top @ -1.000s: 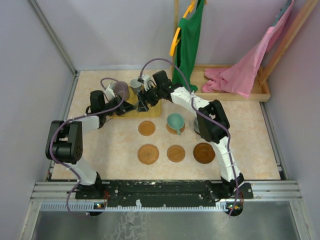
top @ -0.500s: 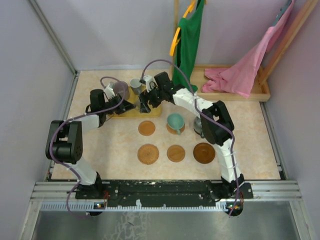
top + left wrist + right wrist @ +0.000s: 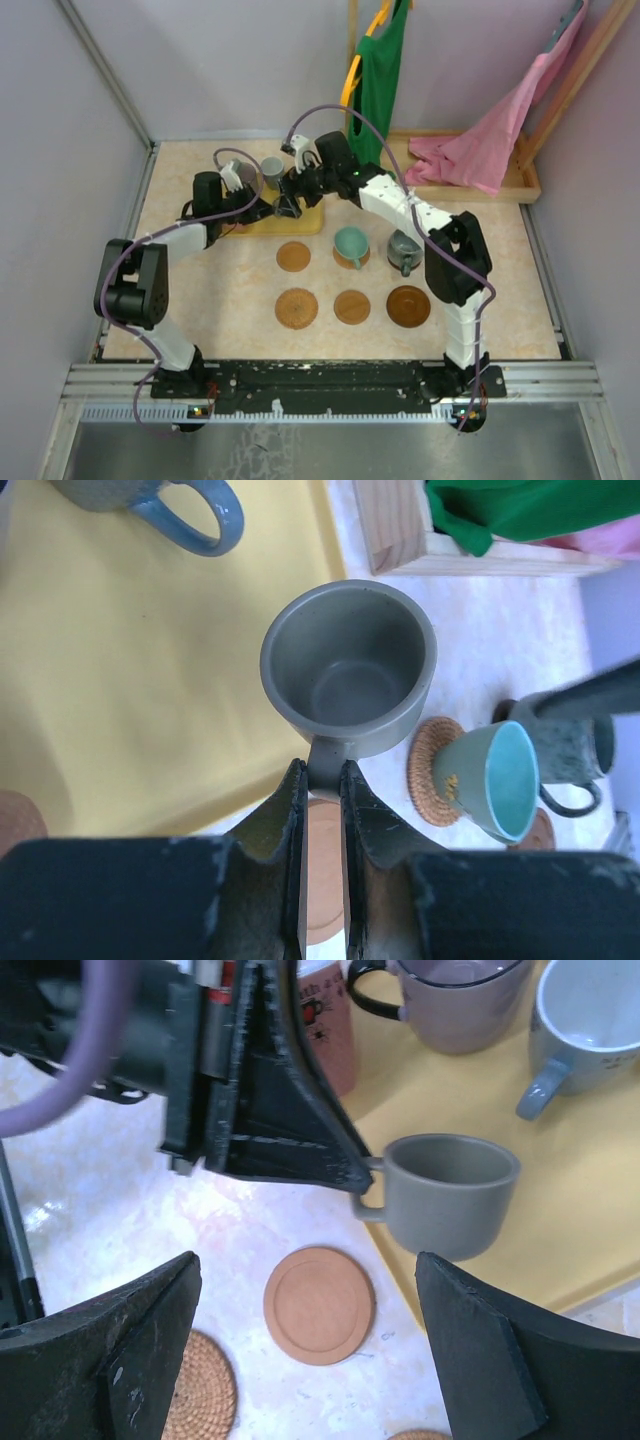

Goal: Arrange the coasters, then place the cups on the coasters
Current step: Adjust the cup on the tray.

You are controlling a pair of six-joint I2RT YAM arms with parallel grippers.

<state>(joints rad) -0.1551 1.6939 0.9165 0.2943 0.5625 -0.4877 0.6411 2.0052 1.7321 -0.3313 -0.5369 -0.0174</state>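
A pale marbled table (image 3: pixel 220 290) is sitting between lilac-grey walls, with a green garment (image 3: pixel 380 80) and a pink garment (image 3: pixel 500 130) hanging over a wooden tray (image 3: pixel 528 185) at the back. The yellow tray (image 3: pixel 560 1220) is holding a purplish cup (image 3: pixel 450 1000), a blue-handled cup (image 3: pixel 585 1020) and a reddish-brown printed cup (image 3: pixel 325 1035). The left gripper (image 3: pixel 322 775) is pinching the handle of an empty grey cup (image 3: pixel 348 670), which is overlapping the yellow tray's edge; whether it is lifted clear cannot be told. The right gripper (image 3: pixel 308 1265) is hovering beside it, fingers spread wide and holding nothing, above the front part of the yellow tray. On the table, a teal cup (image 3: pixel 351 242) is resting on a woven coaster (image 3: pixel 428 780), a dark speckled cup (image 3: pixel 404 250) is standing just beside it, and four coasters (image 3: pixel 296 308) are lying bare. The overhead view is hiding most of the yellow tray's cups behind the arms; the right wrist view is showing them plainly, and only the left wrist view is looking down into the grey cup.
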